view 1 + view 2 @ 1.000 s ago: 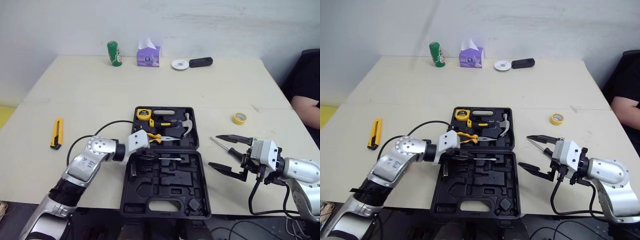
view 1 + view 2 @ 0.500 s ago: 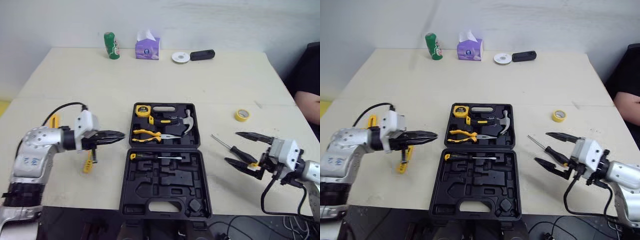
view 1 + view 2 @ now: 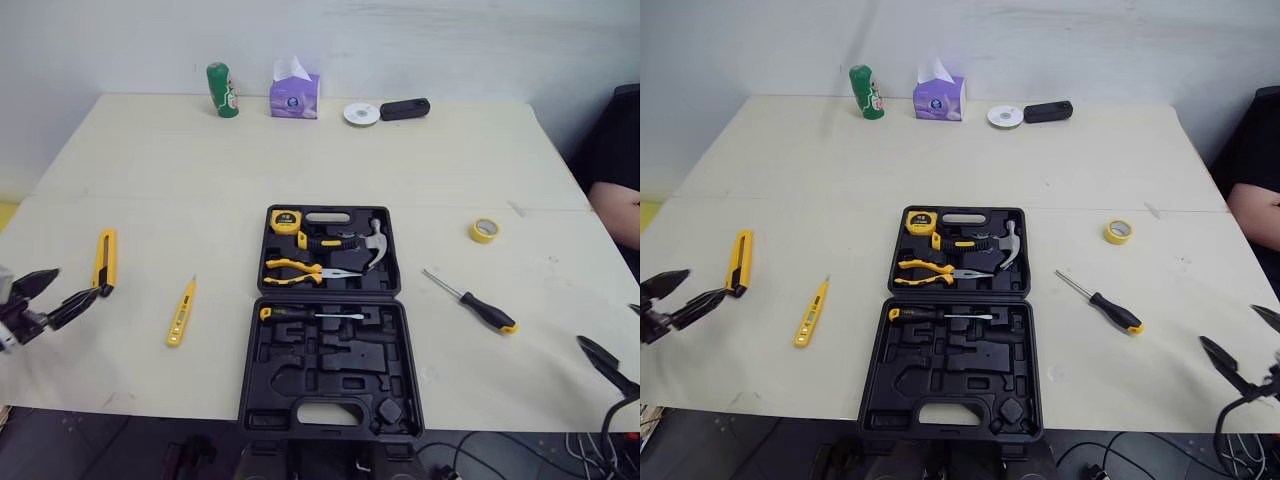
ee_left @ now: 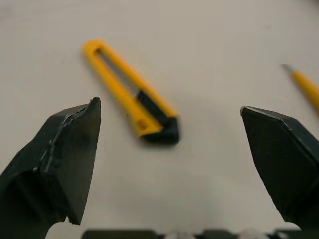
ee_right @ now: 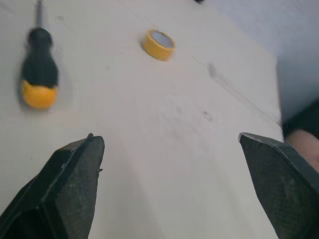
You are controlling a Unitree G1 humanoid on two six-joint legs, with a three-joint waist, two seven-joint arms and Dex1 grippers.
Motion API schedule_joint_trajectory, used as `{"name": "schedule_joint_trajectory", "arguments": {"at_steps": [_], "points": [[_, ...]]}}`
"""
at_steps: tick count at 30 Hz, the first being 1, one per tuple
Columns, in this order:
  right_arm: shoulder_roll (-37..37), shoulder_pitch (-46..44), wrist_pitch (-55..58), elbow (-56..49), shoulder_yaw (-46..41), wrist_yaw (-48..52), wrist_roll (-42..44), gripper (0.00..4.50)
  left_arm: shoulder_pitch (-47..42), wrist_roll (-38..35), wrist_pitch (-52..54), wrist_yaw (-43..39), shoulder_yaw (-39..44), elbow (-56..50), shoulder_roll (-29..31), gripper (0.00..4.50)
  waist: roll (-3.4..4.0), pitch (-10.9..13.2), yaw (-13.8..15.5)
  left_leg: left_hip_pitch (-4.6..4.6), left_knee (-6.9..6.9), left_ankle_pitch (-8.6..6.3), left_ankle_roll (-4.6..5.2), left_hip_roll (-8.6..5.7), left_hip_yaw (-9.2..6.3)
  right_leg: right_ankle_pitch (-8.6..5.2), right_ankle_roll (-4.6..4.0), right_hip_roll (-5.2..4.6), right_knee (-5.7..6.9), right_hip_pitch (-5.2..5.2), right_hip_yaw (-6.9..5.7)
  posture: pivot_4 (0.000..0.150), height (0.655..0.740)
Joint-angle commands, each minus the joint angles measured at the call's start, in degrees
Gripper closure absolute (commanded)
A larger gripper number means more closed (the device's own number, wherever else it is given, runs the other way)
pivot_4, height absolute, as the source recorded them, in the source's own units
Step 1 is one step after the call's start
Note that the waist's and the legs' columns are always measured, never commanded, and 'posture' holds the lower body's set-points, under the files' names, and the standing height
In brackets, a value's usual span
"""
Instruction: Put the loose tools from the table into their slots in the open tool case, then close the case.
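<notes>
- Tool case of black moulded plastic point(image 3: 330, 360) lies open mid-table, with several slots empty.
- Yellow utility knife point(image 3: 104, 262) lies just beside my left gripper point(image 3: 76, 282), long axis pointing away from me; fingers spread, empty.
- Black-and-yellow screwdriver point(image 3: 470, 300) lies diagonally near my right gripper point(image 3: 605, 323), likewise spread and empty.

Wide bare stretch of table point(image 3: 400, 170) between the open tool case point(image 3: 340, 375) and the far-edge row: green bottle point(image 3: 219, 90), tissue box point(image 3: 294, 96), white disc point(image 3: 359, 114), black device point(image 3: 404, 108).

Left of case: tester pen point(image 3: 180, 313) lies between it and the utility knife point(image 3: 104, 260), with bare lanes either side.

Right of case: screwdriver point(image 3: 472, 301) lies diagonally, near but apart. Tape roll point(image 3: 482, 231) sits beyond. A person's arm point(image 3: 615, 210) is at the right edge.
</notes>
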Motion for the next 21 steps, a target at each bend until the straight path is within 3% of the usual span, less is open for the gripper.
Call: {"name": "schedule_joint_trajectory", "arguments": {"at_steps": [1, 9, 21], "points": [[0.70, 2.69, -3.54, 6.58, -5.18, -4.43, 0.40, 0.00, 2.08, 0.78, -4.10, 2.29, 3.66, 6.54, 2.92, 0.05, -0.06, -0.02, 0.01, 0.01, -0.09, 0.02, -0.03, 0.00, 0.00, -0.01, -0.01, 0.00, -0.04, -0.01, 0.00, 0.150, 0.7400], [2.51, 6.72, -6.03, 14.43, -6.57, -7.85, 1.23, 0.00, 2.57, 1.43, -9.20, 7.96, 4.45, 19.40, 3.71, 0.05, -0.01, -0.06, -0.04, 0.06, -0.53, 0.10, -0.17, -0.02, 0.04, -0.06, -0.10, 0.00, -0.20, -0.13, 0.00, 0.150, 0.7400], [2.94, 2.94, -7.80, 16.88, -4.06, -8.88, 1.75, 0.00, -2.99, 1.24, -15.07, 7.39, 2.53, 20.03, 3.08, 0.05, -0.03, -0.10, -1.17, 0.16, -0.55, 0.13, -0.23, -0.06, 0.07, -0.01, -0.04, -0.03, -0.19, -0.05, 0.06, 0.150, 0.7400]]}}
